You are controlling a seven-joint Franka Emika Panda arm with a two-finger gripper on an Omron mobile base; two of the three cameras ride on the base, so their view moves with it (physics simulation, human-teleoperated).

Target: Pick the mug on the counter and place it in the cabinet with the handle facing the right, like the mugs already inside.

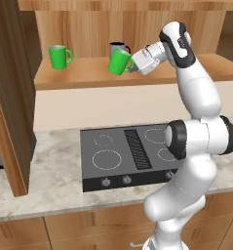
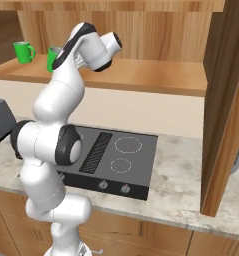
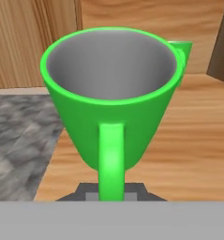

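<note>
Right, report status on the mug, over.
End effector shut on green mug, tilted, above cabinet shelf. Grey mug close behind; second green mug further left.

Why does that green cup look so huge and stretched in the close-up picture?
In the hand view the mug sits right at the lens, so its rim balloons and its edges look soft. In the left base view the same mug, held by the pincer, looks small and evenly lit.

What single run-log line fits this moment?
phase: placing | gripper: shut on held mug, tilted | over cabinet shelf | beside grey mug | other green mug: upright
</note>
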